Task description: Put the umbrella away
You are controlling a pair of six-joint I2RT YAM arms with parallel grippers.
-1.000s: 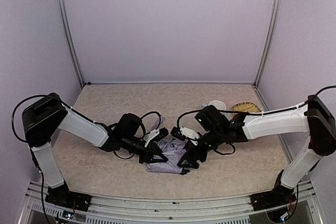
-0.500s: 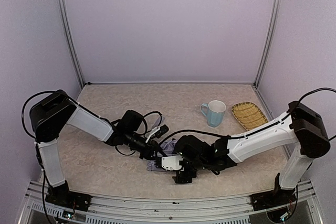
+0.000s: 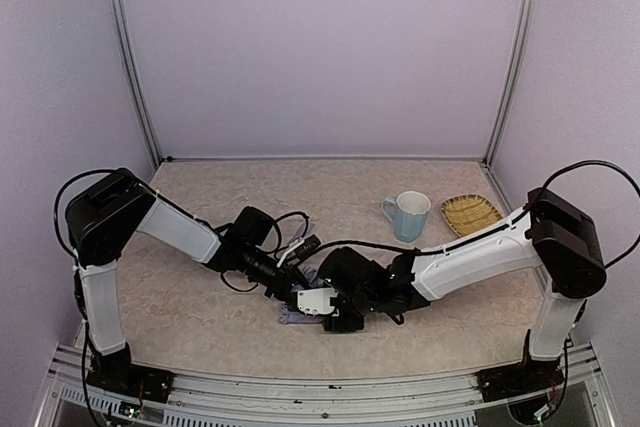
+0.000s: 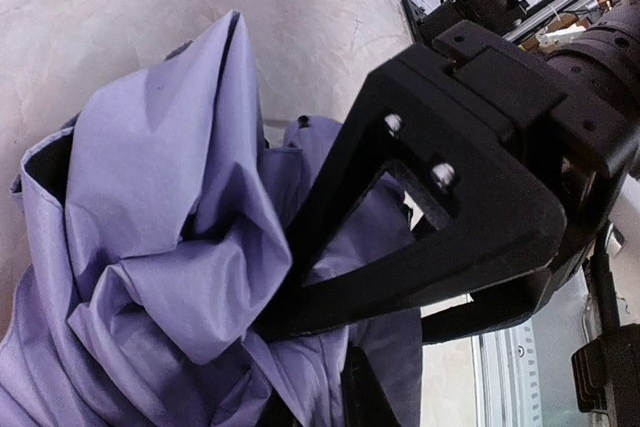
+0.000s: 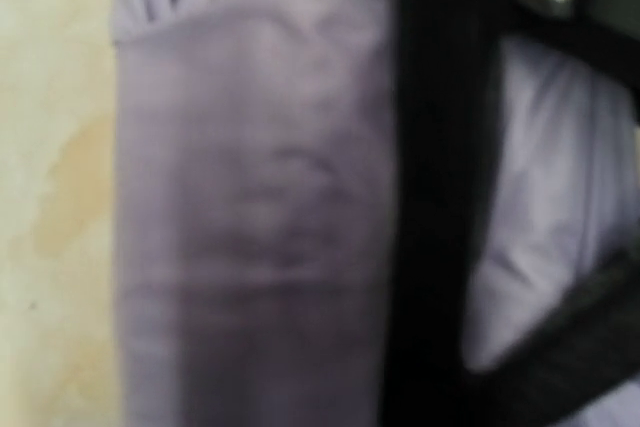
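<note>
The pale lavender umbrella (image 3: 292, 316) lies crumpled near the table's front middle, mostly hidden under both wrists. My left gripper (image 3: 293, 285) reaches in from the left and is shut on its fabric. In the left wrist view the folds of the umbrella (image 4: 150, 207) fill the left side and a black open-framed finger (image 4: 430, 227) lies across them. My right gripper (image 3: 324, 315) points down onto the umbrella from the right. The right wrist view is blurred: the umbrella's fabric (image 5: 250, 227) is very close, beside a black finger (image 5: 440, 197). The handle and strap tab are hidden.
A light blue mug (image 3: 410, 215) stands at the right of middle. A yellow woven dish (image 3: 472, 213) lies beside it near the right wall. Black cables (image 3: 290, 227) loop behind the left wrist. The table's front rail (image 3: 320, 387) is close below the umbrella.
My right arm has swung left and stretched low across the umbrella, uncovering the mug and dish. My left gripper has stayed on the fabric, shifting only slightly.
</note>
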